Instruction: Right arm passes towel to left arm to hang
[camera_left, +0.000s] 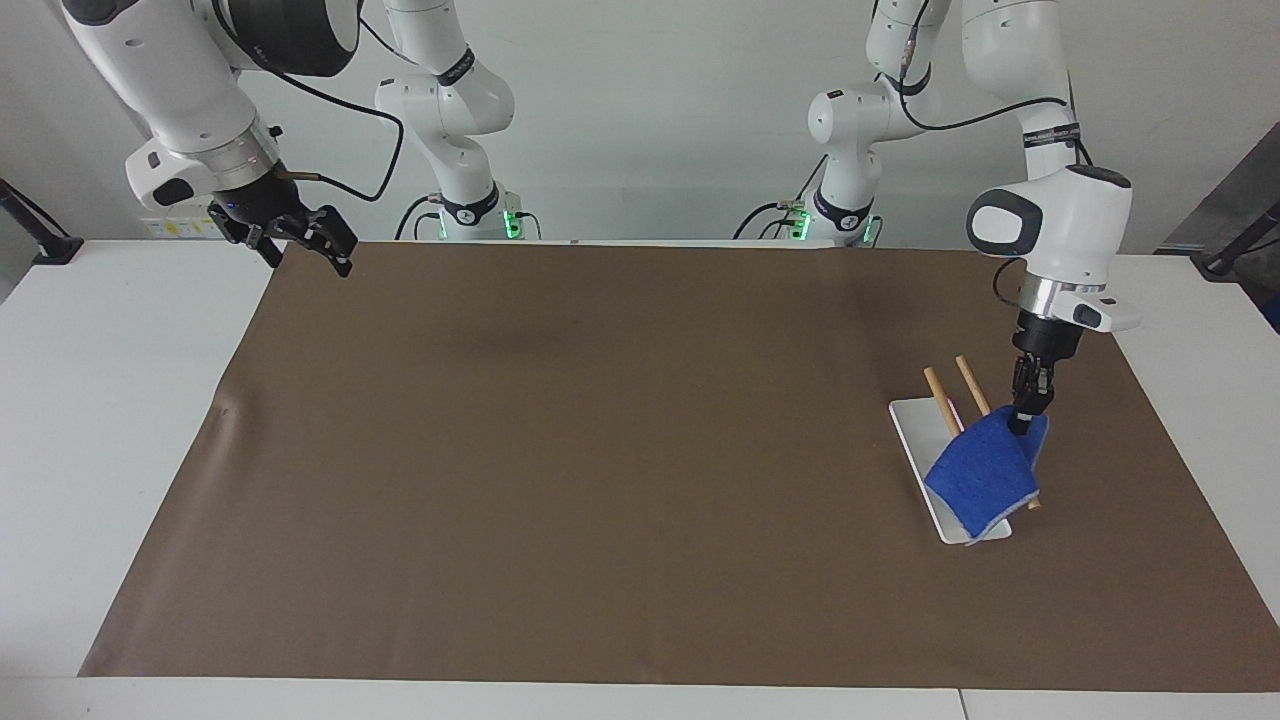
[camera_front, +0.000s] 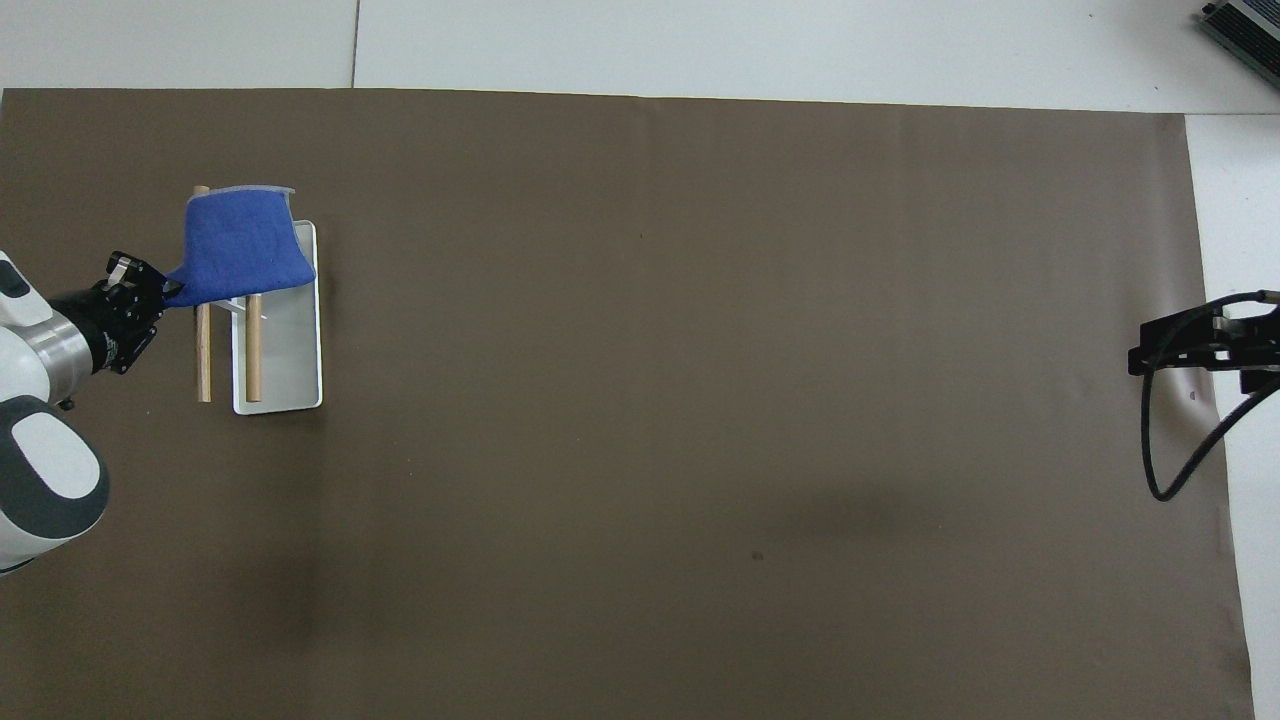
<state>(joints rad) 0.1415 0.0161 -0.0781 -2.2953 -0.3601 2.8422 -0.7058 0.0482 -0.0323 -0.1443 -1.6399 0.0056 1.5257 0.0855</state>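
The blue towel (camera_left: 985, 475) (camera_front: 240, 245) hangs draped over two wooden rods (camera_left: 940, 400) (camera_front: 203, 350) of a small rack with a white base plate (camera_left: 910, 425) (camera_front: 290, 360), at the left arm's end of the table. It covers the rod ends farther from the robots. My left gripper (camera_left: 1020, 425) (camera_front: 165, 290) points down beside the rack, shut on the towel's upper corner, which is drawn out toward it. My right gripper (camera_left: 308, 262) (camera_front: 1137, 358) waits open and holds nothing, raised over the brown mat's edge at the right arm's end.
A brown mat (camera_left: 600, 450) covers most of the white table (camera_left: 120, 400). A black cable (camera_front: 1180, 450) loops down from the right wrist. Nothing else lies on the mat apart from the rack.
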